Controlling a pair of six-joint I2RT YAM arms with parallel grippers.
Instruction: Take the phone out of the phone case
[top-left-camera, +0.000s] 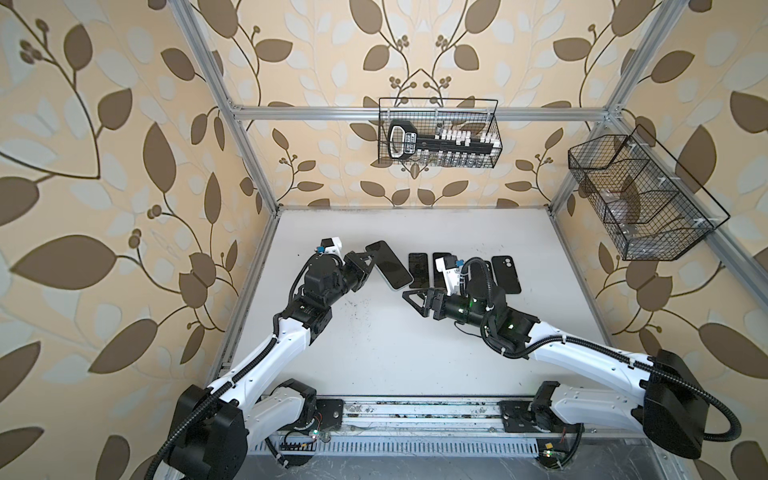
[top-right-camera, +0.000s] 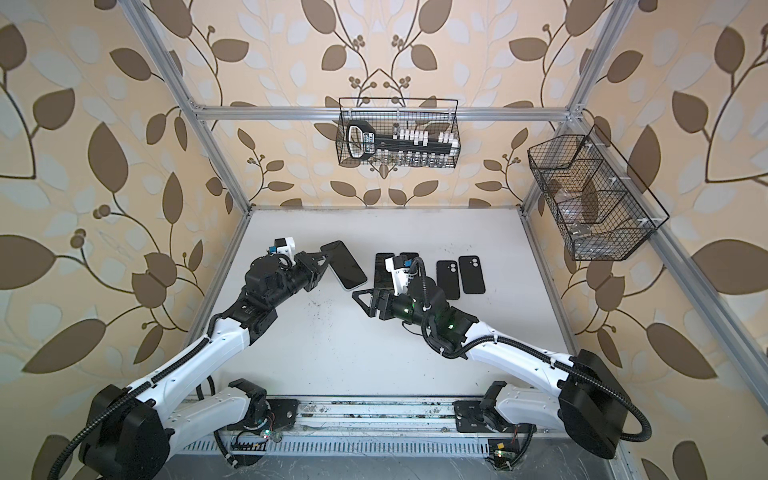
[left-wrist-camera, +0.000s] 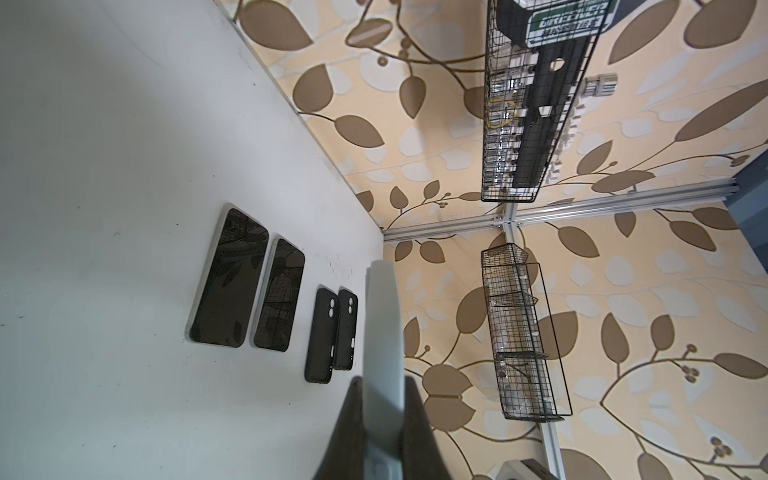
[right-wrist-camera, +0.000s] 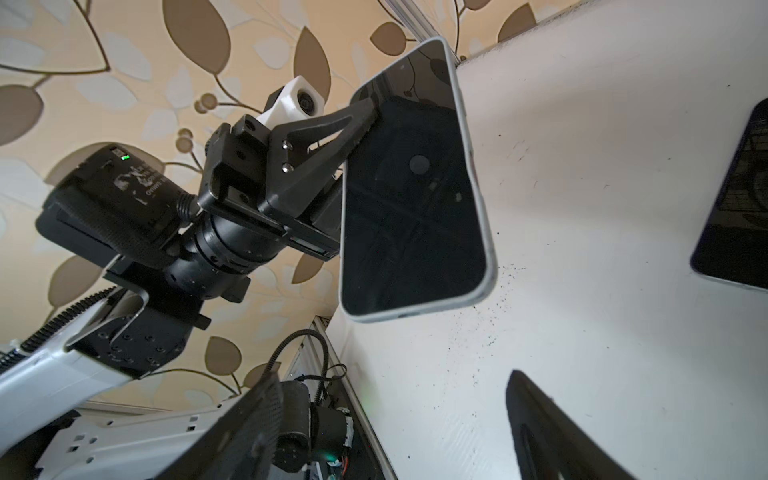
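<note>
Hovering nearest: the right gripper (top-left-camera: 409, 303), fingers spread wide with nothing between them, above the white table (top-left-camera: 374, 353) near its middle.
Left gripper (top-left-camera: 371, 261): fingers pinched on the phone (top-left-camera: 390, 268), gripping one long side near its far end.
Phone: dark screen, pale rim, lifted off the table and tilted, left of the other handsets. Whether a case is on it I cannot tell.
Lying phones: first handset (left-wrist-camera: 230, 278) and second handset (left-wrist-camera: 278, 295), flat, screens up, side by side.
Cases: first black case (top-right-camera: 448, 279) and second black case (top-right-camera: 471, 274), flat, side by side, right of the handsets.
Far wall: back basket (top-left-camera: 440, 133) holding a tool rack.
Right wall: side basket (top-left-camera: 640, 199).
</note>
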